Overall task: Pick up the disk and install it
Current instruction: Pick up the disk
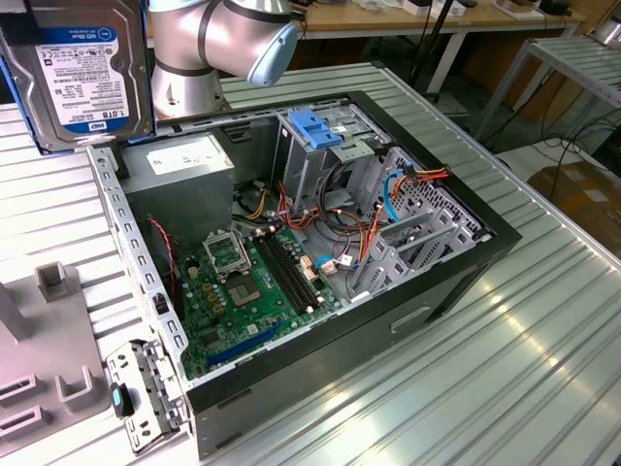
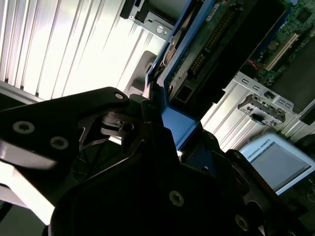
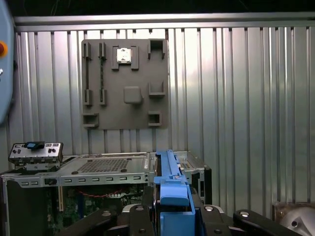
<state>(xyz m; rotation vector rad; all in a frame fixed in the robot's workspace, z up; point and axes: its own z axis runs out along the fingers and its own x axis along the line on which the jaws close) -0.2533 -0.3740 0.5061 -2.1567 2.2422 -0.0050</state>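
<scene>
Item: disk [image 1: 82, 73], clamped by its blue rails in my closed gripper [image 3: 172, 202], 10 o'clock from the open case [image 1: 320, 369].

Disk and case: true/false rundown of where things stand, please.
1. The disk is seated in the drive cage. False: it is up in the air outside the computer case, at the exterior view's upper left.
2. The gripper has its jaws shut on the disk, with a blue side rail between them. True.
3. The computer case is closed by its side panel. False: it lies open, and the motherboard and cables are exposed.
4. A blue latch piece tops the grey cage inside the case. True.
</scene>
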